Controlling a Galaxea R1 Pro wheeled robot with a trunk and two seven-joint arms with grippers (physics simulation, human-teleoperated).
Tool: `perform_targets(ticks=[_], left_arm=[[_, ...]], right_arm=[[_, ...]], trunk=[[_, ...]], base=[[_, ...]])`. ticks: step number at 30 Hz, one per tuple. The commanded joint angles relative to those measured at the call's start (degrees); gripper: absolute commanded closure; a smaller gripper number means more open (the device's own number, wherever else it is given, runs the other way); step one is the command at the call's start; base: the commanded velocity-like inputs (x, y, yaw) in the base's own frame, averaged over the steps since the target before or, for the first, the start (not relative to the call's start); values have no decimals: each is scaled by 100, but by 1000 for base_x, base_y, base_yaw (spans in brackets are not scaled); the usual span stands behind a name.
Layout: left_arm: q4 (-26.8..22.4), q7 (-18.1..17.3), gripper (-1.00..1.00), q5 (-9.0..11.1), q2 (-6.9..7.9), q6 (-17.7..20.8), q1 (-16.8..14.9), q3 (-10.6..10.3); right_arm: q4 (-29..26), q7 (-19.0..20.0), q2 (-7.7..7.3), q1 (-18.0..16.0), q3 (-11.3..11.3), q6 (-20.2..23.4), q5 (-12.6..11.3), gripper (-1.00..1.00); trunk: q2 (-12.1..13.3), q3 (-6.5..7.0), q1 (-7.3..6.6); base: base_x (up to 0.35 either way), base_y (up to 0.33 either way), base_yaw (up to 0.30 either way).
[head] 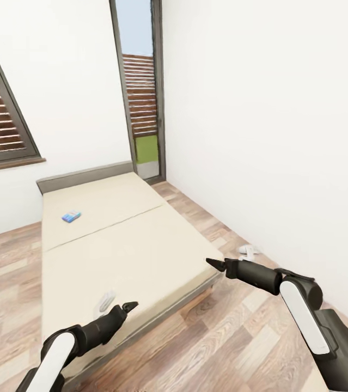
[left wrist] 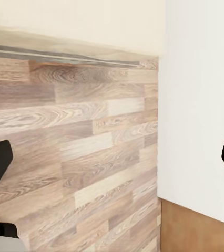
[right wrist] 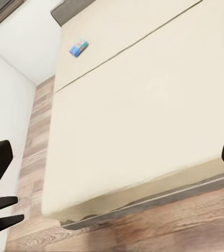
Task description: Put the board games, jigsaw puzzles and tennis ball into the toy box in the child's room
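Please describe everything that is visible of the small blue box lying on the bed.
The blue board game is a small flat rectangular box, mostly blue with lighter, whitish marks on its top; its print is too small to read. It lies flat on the cream surface of the bed, on the far section near the headboard and toward the window side, turned slightly askew to the bed's edges. Nothing else touches it, and both grippers are far from it. The right wrist view shows it likewise, lying flat beyond the seam across the bed.

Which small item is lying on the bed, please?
The blue box. It lies far up the mattress, near the headboard.
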Motion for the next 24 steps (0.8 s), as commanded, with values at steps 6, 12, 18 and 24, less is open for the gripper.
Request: perform_targets(ticks=[6, 12, 18, 24], left_arm=[[-4, 54, -100, 60, 5, 2, -6, -4], [-4, 54, -100, 60, 5, 2, -6, -2], [-4, 60, -100, 60, 5, 2, -6, -1], [-4, 62, -100, 57, 5, 2, -6, -1]], right_arm=[[-4, 24, -3, -5, -2, 20, 25, -100], [-4, 23, -2, -5, -3, 17, 27, -100], [-1, 23, -4, -5, -9, 17, 26, -100], [1, 23, -6, -5, -17, 13, 30, -100]], trunk=[[-12, -12, 4], [-12, -12, 4], [-12, -12, 4], [-12, -12, 4]], base=[[7, 284, 299], [3, 291, 299], [1, 303, 299], [0, 201, 299]])
